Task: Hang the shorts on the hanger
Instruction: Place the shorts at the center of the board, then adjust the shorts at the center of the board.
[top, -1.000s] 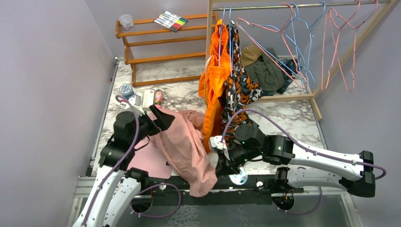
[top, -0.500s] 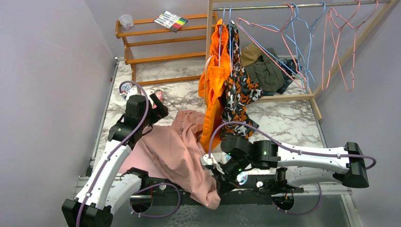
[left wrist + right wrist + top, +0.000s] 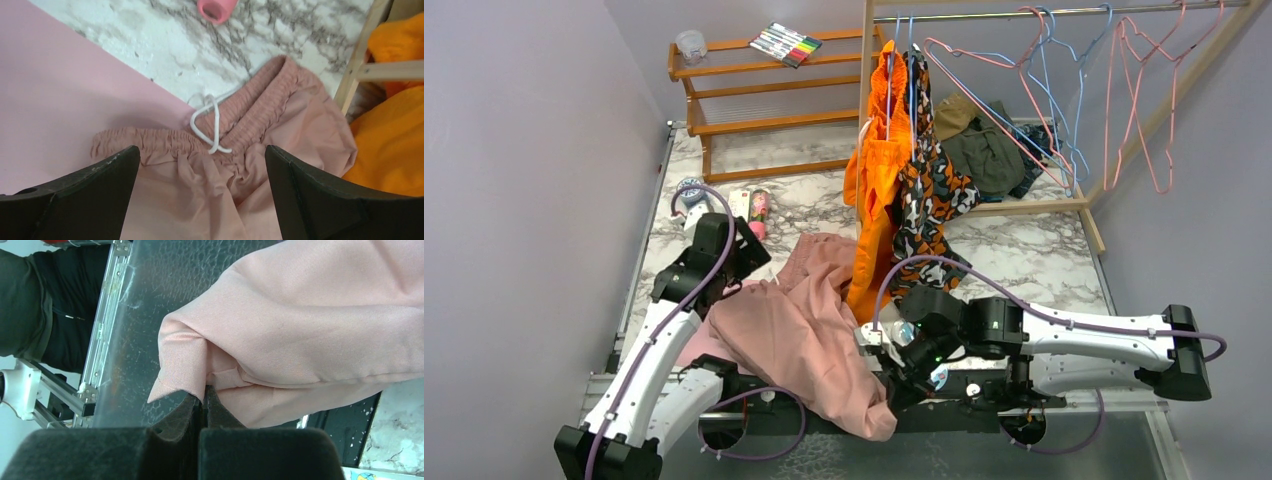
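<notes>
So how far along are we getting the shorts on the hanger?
Done: nothing hung; the shorts lie crumpled on the table. In hand: the right gripper is shut on their hem, the left gripper open over the waistband. Left: fetch the hanger from the rail, thread the shorts.

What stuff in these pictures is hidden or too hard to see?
Right gripper: in top view, hidden under its own wrist and the shorts.
Pink object: left wrist view, cut off by the top edge.
Pink mat: top view, mostly covered by the shorts.
</notes>
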`<state>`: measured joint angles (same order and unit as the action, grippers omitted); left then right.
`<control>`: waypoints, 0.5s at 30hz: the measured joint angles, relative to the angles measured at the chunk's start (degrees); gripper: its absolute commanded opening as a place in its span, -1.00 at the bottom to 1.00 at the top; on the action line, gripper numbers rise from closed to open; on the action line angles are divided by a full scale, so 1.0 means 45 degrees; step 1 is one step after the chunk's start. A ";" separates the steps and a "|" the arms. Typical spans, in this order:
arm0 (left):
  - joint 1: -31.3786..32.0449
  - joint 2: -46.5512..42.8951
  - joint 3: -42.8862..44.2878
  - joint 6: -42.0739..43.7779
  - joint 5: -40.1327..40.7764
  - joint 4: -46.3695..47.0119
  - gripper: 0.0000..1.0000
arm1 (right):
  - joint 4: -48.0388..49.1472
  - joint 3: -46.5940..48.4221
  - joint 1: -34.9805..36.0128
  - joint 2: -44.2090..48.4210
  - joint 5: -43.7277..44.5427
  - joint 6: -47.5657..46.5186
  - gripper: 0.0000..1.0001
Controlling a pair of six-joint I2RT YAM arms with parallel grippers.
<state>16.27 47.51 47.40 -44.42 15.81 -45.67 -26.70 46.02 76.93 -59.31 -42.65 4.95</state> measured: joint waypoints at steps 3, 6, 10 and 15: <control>0.0000 0.0073 -0.0656 0.0039 -0.0894 0.0121 0.89 | 0.0019 -0.0151 0.0000 -0.0010 -0.0015 0.0185 -0.98; 0.0000 0.0233 -0.1341 0.0291 -0.2069 0.0529 0.86 | 0.0019 -0.0253 0.0000 -0.0034 -0.0024 0.0325 -0.99; 0.0000 0.0607 -0.1807 0.0714 -0.3546 0.1151 0.75 | 0.0029 -0.0253 0.0000 -0.0102 -0.0024 0.0418 -0.70; 0.0340 0.0913 -0.2205 0.1020 -0.4614 0.1695 0.44 | -0.0010 -0.0238 0.0000 -0.0155 -0.0005 0.0461 0.00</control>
<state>17.80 51.62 37.47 -39.83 -4.95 -38.04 -26.74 44.95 76.93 -60.01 -42.68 7.03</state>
